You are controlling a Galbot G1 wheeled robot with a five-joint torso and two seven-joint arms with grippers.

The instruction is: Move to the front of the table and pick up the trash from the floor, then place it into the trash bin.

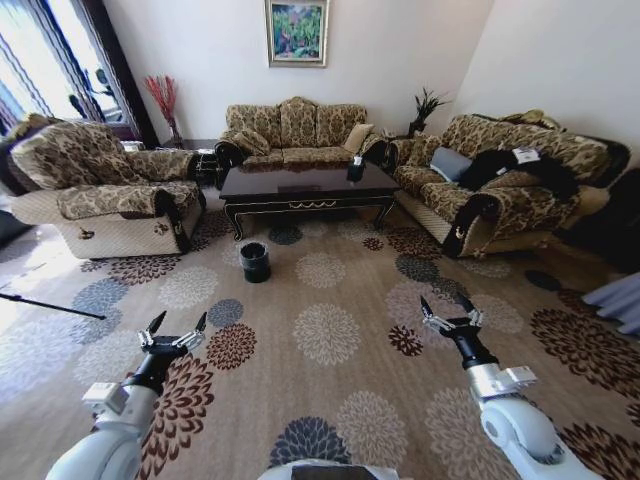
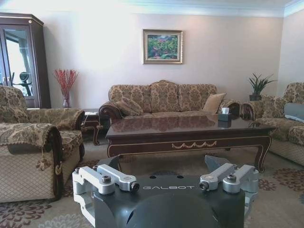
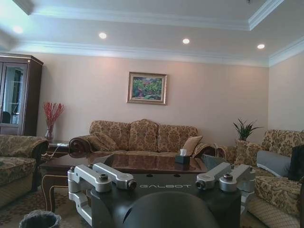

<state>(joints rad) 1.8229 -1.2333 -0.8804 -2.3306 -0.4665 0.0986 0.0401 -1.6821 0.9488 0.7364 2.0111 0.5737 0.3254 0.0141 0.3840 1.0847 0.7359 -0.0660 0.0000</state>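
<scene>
Patterned floor [image 1: 330,300] spreads wide across this living room, flower medallions everywhere, and the dark glossy table [image 1: 305,188] sits well ahead between the sofas. Just in front of its left corner stands the black trash bin [image 1: 254,262], on the carpet. Both arms hang low and forward: left end effector [image 1: 174,326] with fingers spread apart, empty; right end effector [image 1: 448,310] likewise splayed, holding nothing.
</scene>
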